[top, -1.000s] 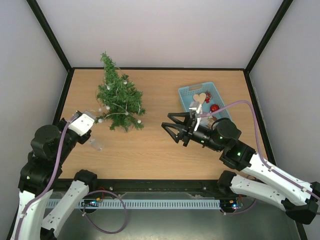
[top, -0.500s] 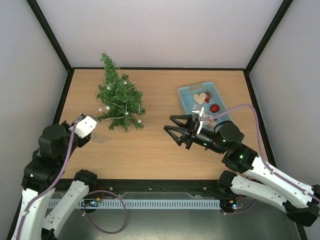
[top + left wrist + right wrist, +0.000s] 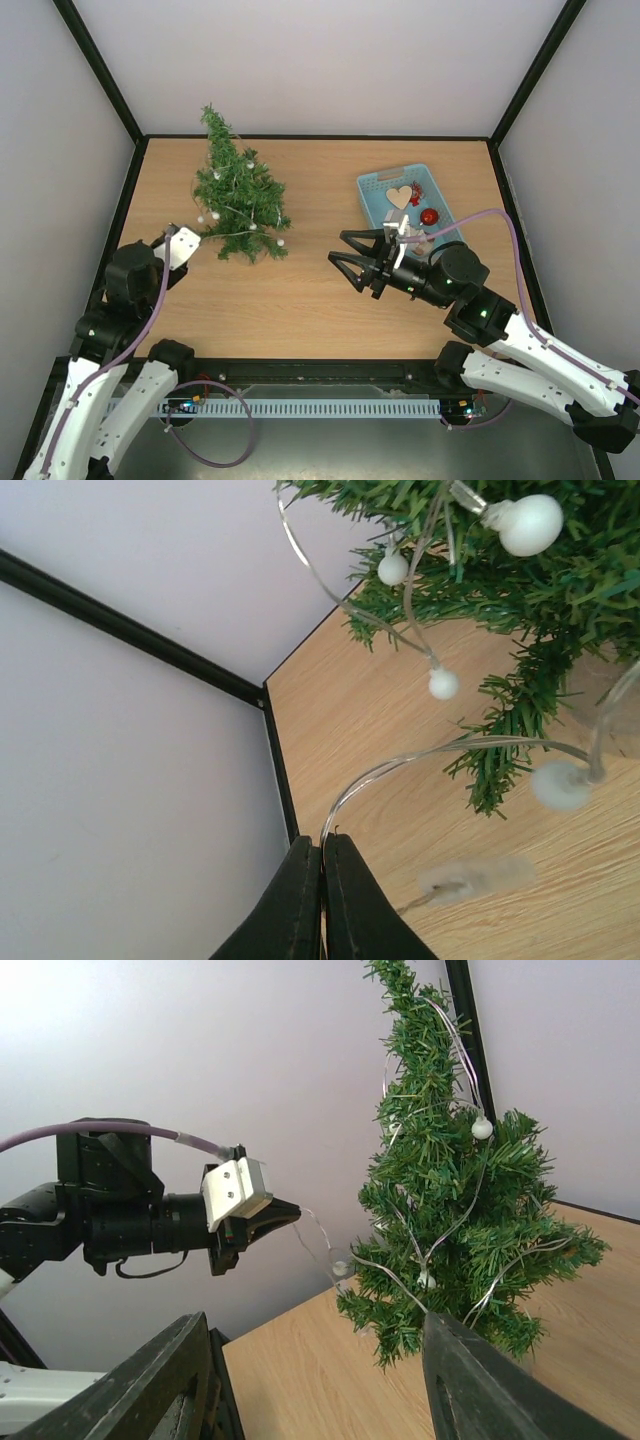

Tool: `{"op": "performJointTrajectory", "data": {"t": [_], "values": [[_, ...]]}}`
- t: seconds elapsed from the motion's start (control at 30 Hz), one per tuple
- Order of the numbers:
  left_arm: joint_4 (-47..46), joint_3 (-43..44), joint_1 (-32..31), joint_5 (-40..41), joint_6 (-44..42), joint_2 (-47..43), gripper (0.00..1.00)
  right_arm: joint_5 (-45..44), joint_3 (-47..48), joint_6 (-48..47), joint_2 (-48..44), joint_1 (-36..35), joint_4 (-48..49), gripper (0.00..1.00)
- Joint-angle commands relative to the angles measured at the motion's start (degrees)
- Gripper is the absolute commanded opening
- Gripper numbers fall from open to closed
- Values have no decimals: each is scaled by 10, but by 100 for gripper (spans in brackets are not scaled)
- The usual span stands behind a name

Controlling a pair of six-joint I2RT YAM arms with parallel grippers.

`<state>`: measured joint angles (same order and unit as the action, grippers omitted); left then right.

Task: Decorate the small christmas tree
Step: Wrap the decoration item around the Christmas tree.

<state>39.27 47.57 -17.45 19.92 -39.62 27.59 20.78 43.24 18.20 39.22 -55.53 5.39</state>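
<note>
The small christmas tree (image 3: 238,195) stands upright at the far left of the wooden table (image 3: 300,300), its bushy green needles wound with a thin clear light string (image 3: 443,683) of round white bulbs. Both wrist views show the left gripper (image 3: 322,842) pinched on that wire; a second ago it pointed lower. The right gripper (image 3: 348,262) gapes empty.

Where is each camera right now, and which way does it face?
Top external: above and behind, looking down at the table; both arms show.
Left wrist: low near the table's left edge, facing the small christmas tree; left gripper shut on the light string.
Right wrist: mid-table, facing left at the tree; its open right gripper shows.
Shared: both wrist views show tree and light string.
</note>
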Motion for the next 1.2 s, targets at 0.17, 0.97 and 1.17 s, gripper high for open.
{"op": "performJointTrajectory", "data": {"t": [0.17, 0.97, 1.17], "values": [[32, -34, -1, 29, 37, -23, 2, -6, 5, -25, -3, -2, -2, 57], [2, -42, 0, -5, -83, -71, 2, -6, 8, -17, 7, -2, 14, 57], [-125, -80, 2, 12, -100, -13, 2, -12, 22, -25, 4, -3, -2, 57]]}}
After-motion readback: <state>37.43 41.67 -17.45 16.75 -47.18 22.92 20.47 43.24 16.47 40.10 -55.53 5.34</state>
